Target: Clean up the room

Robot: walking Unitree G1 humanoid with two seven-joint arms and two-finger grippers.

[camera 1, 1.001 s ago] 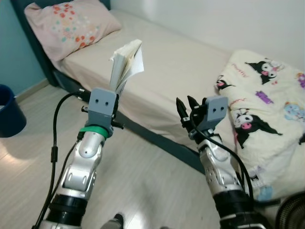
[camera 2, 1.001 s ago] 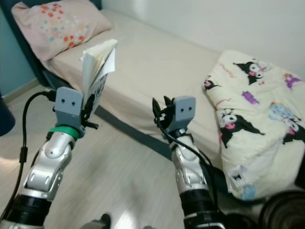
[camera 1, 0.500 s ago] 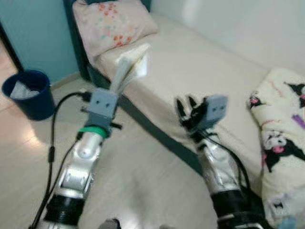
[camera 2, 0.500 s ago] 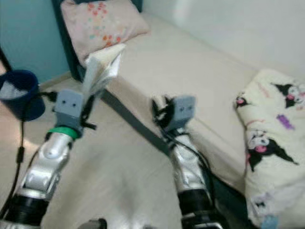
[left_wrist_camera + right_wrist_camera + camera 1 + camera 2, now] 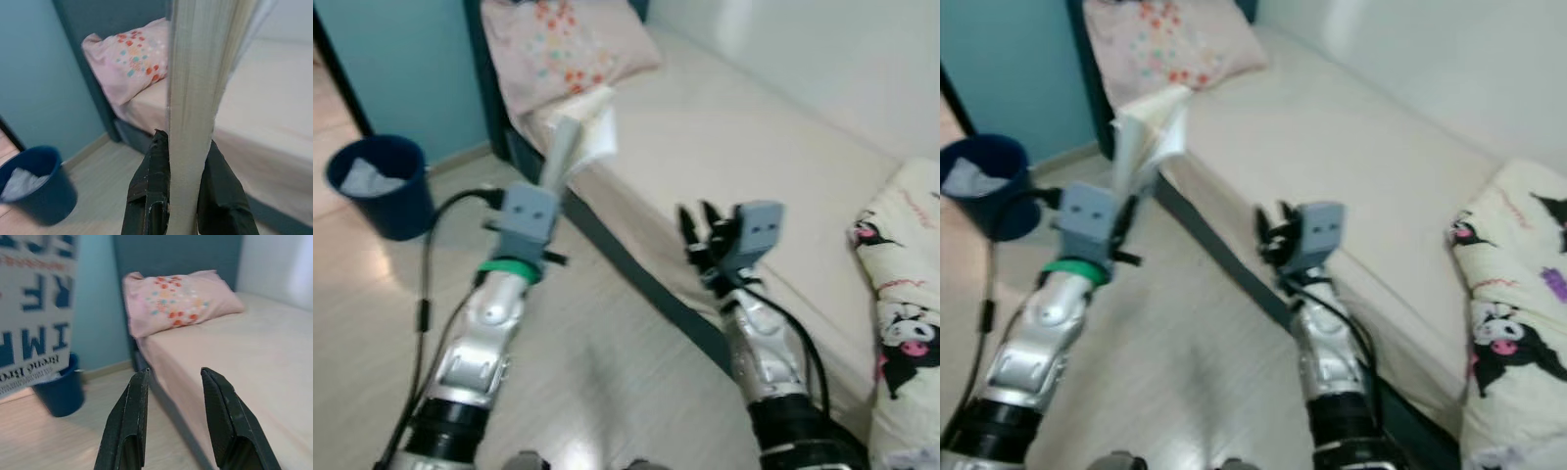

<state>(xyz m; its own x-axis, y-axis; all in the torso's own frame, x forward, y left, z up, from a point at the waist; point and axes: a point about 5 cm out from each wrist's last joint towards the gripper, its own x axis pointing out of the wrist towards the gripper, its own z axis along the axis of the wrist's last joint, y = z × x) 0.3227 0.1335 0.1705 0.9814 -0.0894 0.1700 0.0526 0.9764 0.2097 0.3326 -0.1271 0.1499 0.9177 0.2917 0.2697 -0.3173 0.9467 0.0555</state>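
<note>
My left gripper (image 5: 555, 174) is raised in front of me and shut on a thick paperback book (image 5: 579, 135) held upright, its pale pages (image 5: 195, 88) fanning out above the fingers (image 5: 152, 191). The book's cover (image 5: 34, 308) with big blue letters shows in the right wrist view. My right gripper (image 5: 697, 225) is held up over the floor beside the bed edge, open, with nothing between its fingers (image 5: 128, 426).
A bed (image 5: 754, 147) with a bare cream mattress runs along the white wall, a pink flowered pillow (image 5: 558, 44) at its head. A dark blue bin (image 5: 377, 186) with paper inside stands by the teal wall. A cartoon-print blanket (image 5: 906, 304) lies at right.
The camera has swung left: the bed and blanket slid right and the blue bin came fully into sight. Both arms keep their pose, the left still holding the book.
</note>
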